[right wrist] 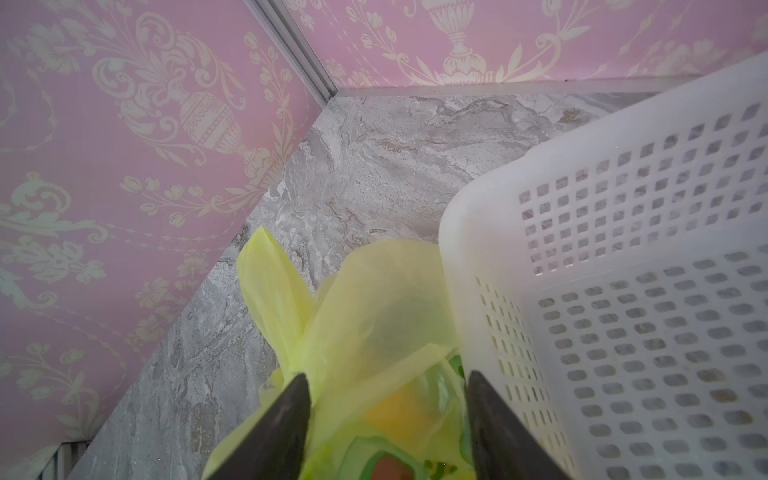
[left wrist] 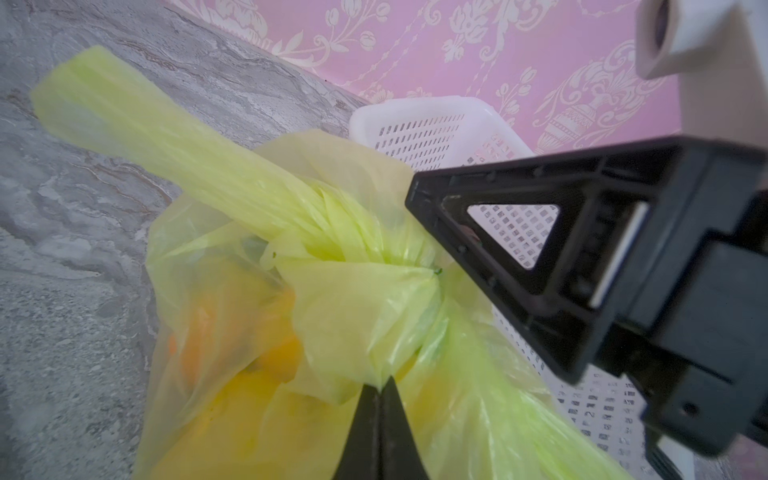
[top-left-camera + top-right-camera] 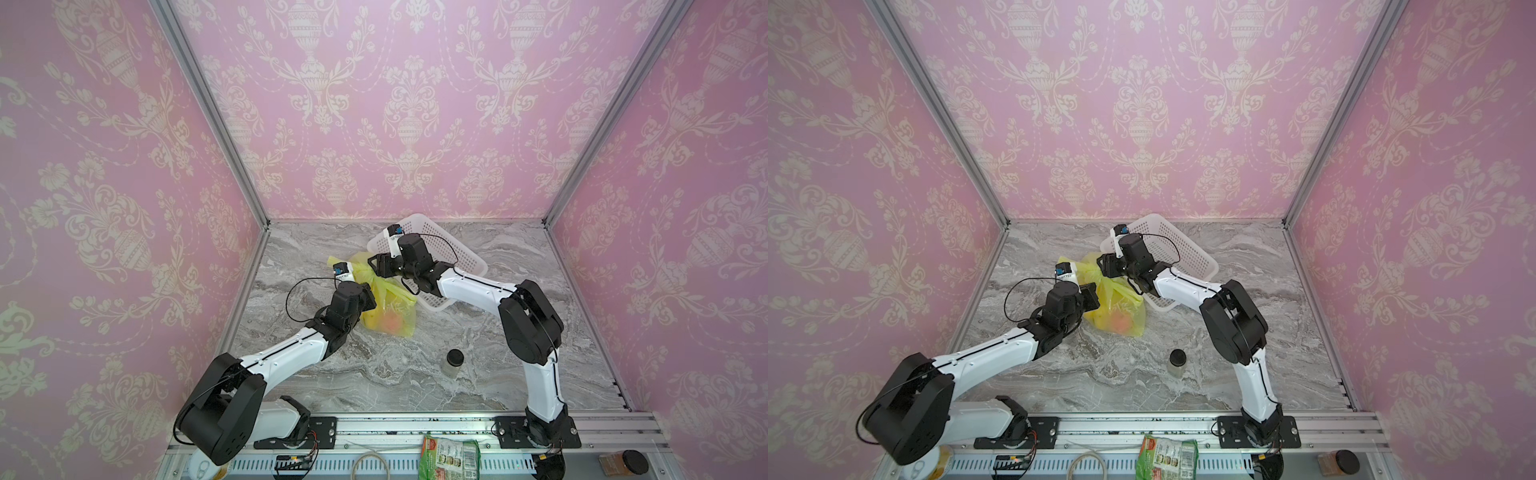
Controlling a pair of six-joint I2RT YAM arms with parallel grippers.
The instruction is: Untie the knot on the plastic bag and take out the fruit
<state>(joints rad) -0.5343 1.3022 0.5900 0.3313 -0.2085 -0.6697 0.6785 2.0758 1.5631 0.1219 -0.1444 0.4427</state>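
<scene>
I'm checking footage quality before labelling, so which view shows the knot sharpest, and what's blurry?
Left wrist view: the knot is sharpest, though that arm's jaws at the frame edge blur. Right wrist view: plastic bag soft, jaws blurred, basket clearer. Both top views: evenly lit, knot tiny.

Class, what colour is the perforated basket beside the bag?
White; the basket shows best in the right wrist view.

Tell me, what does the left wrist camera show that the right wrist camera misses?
Only the left wrist view: the knot, and the left end effector shut on a fold of the bag near it. Only the right wrist view: the corner post, and both fingers of the right end effector, open astride the bag's top. Both: the yellow-green bag, orange fruit showing through it, the white basket, the marble table.
</scene>
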